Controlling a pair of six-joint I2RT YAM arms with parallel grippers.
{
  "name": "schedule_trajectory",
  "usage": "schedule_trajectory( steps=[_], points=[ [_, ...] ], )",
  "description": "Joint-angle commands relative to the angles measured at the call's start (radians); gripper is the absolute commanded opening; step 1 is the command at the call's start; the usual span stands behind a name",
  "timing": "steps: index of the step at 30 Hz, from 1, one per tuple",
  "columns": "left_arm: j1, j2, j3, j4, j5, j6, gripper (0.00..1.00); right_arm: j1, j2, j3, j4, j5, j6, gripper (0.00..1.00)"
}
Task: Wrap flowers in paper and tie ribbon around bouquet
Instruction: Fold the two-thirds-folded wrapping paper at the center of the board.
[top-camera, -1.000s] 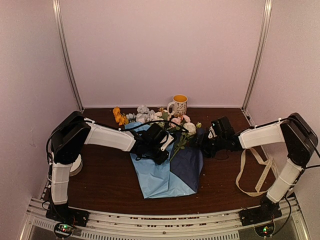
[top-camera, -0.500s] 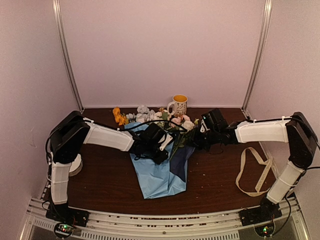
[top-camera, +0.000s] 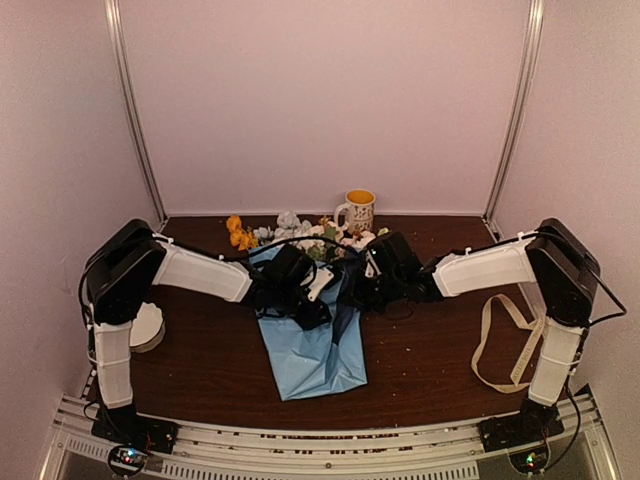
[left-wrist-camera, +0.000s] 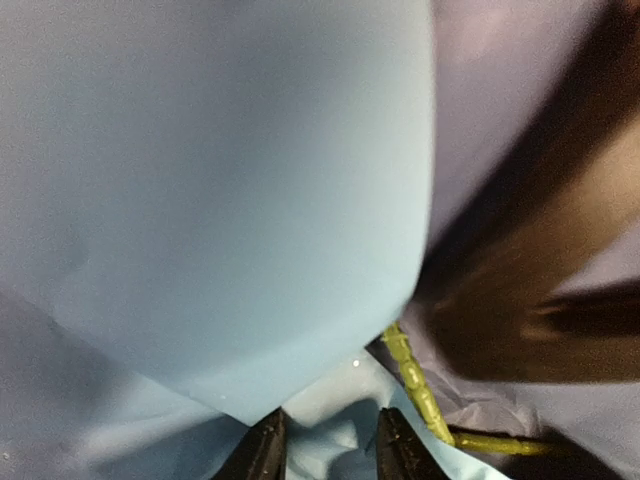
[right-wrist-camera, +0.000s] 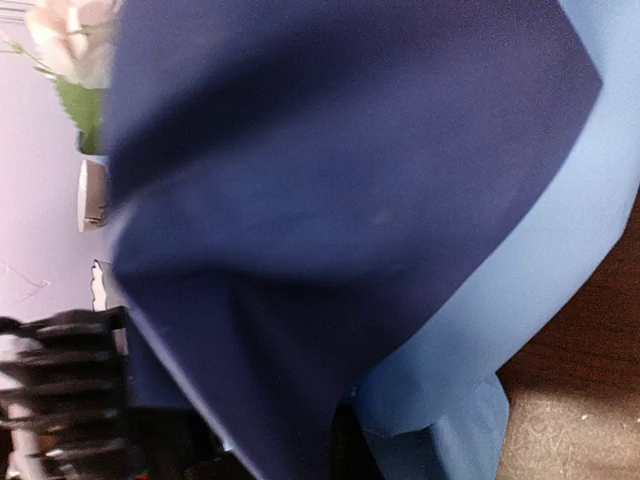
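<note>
The biggest risk is that the thin paper (top-camera: 315, 360) tears or slips. The right end effector (top-camera: 382, 283) is closed on the edge of a flap and carries it over the stems towards the left. A hard pull could rip the sheet at the pinch or drag the whole bundle sideways. The left end effector (top-camera: 298, 295) lies on the paper's left part, fingers (left-wrist-camera: 262, 452) narrowly parted around a bunched fold, apparently pinching it. If that hold is loose, the flowers (top-camera: 300, 228) could roll out of the wrap. One knobbly green stem (left-wrist-camera: 415, 385) lies outside the fingers and may poke through the paper. The sheet is smooth and matte, pale blue on one face and dark navy on the other, and tapers towards the table's (top-camera: 430, 370) near edge. The soft white, pink and orange heads fan out near the far edge, beside a mug (top-camera: 358, 208). The ribbon (top-camera: 505, 345), flat, cream and looped, lies near the right edge, well apart from the bundle.
</note>
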Motion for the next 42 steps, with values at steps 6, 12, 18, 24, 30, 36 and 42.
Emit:
schedule_trajectory(
  steps=[6,12,18,24,30,36,42],
  points=[
    [0.014,-0.080,-0.061,-0.056,0.134,-0.025,0.40,0.014,0.129,0.086,0.031,-0.002,-0.013,0.00],
    [0.015,-0.154,-0.063,-0.095,0.154,-0.002,0.50,0.014,0.212,0.146,-0.012,-0.005,-0.035,0.00],
    [0.015,-0.195,-0.072,-0.160,0.137,0.036,0.52,0.015,0.224,0.177,-0.099,0.048,-0.054,0.00],
    [0.016,-0.418,-0.156,-0.182,0.103,0.033,0.52,0.015,0.240,0.193,-0.140,0.061,-0.065,0.00],
    [0.073,-0.452,-0.275,-0.211,-0.064,-0.066,0.54,0.019,0.215,0.199,-0.178,0.084,-0.087,0.00],
    [0.081,-0.297,-0.211,-0.145,-0.126,-0.094,0.52,0.035,0.177,0.208,-0.213,0.100,-0.102,0.00],
    [0.080,-0.197,-0.139,-0.109,-0.132,-0.079,0.52,0.071,0.109,0.213,-0.245,0.139,-0.107,0.00]
  ],
)
